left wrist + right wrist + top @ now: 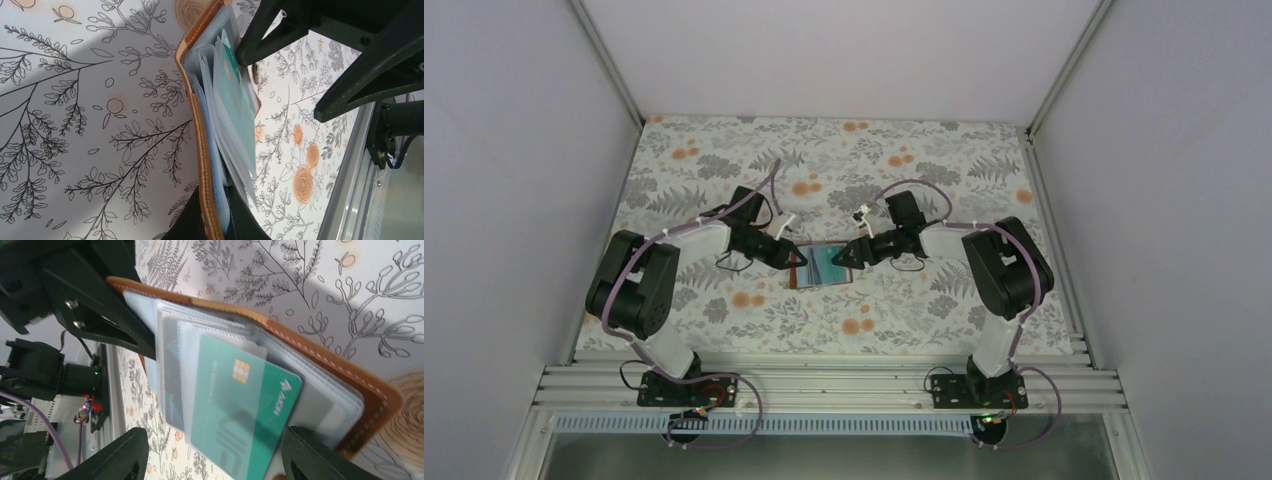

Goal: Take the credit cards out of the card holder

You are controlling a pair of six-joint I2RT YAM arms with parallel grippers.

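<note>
The brown leather card holder [802,275] lies open on the floral cloth between both arms. In the left wrist view my left gripper [215,202] is shut on its near edge [202,125], clamping leather and pale blue-grey pockets. A teal-green credit card [240,410] sticks halfway out of a clear pocket. My right gripper [215,460] stands open around this card's free end, one finger [310,455] close against its edge and the other [117,455] well apart. A darker card [172,385] shows through another pocket. Any other cards are hidden.
The aluminium rail [824,385] with both arm bases runs along the table's near edge. White enclosure walls stand left, right and behind. Floral cloth [864,160] surrounds the card holder on all sides.
</note>
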